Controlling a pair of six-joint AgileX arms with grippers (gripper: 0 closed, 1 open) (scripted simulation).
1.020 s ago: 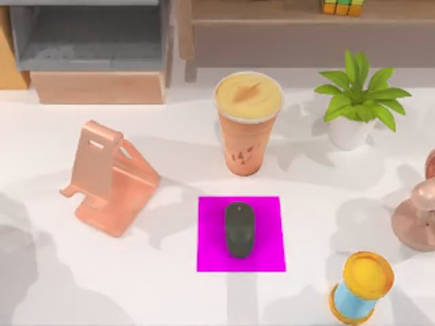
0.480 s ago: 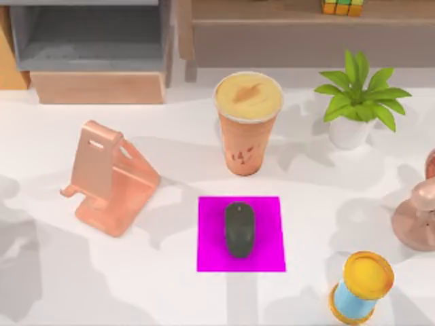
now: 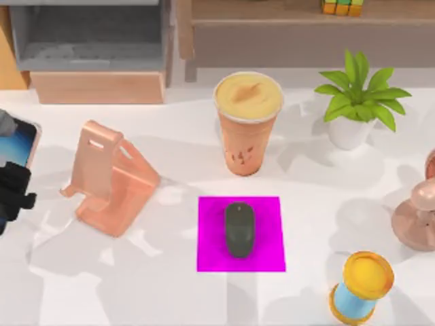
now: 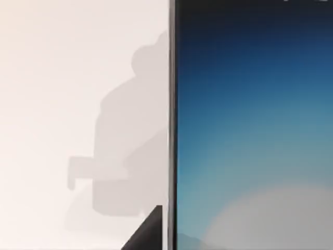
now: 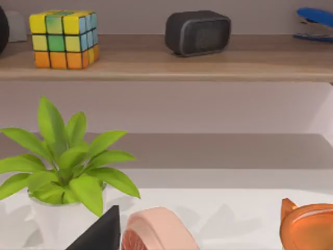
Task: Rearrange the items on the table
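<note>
At the top view's left edge my left gripper [image 3: 12,185] is shut on the smartphone [image 3: 15,145], holding it above the table [image 3: 163,288] just left of a rose-gold phone stand [image 3: 109,178]. The smartphone's blue-white screen [image 4: 250,130] looms close in the left wrist view, beside one dark fingertip [image 4: 148,234]. The dark grey mouse [image 3: 239,229] lies on a magenta mat [image 3: 272,259] at the centre. Behind the mat stands the orange cup [image 3: 247,122], upright. One dark fingertip [image 5: 101,233] of my right gripper shows in the right wrist view.
A potted plant [image 3: 360,102] stands at the back right, a blue spool with yellow ends [image 3: 362,285] at the front right, and a copper-coloured object [image 3: 418,210] at the right edge. Wooden shelves [image 3: 285,34] run along the back, holding a colour cube [image 5: 63,39] and a dark speaker [image 5: 197,32].
My left gripper has come into the top view from the left edge with the smartphone in it; before, only its shadow lay on the table. Nothing else moved.
</note>
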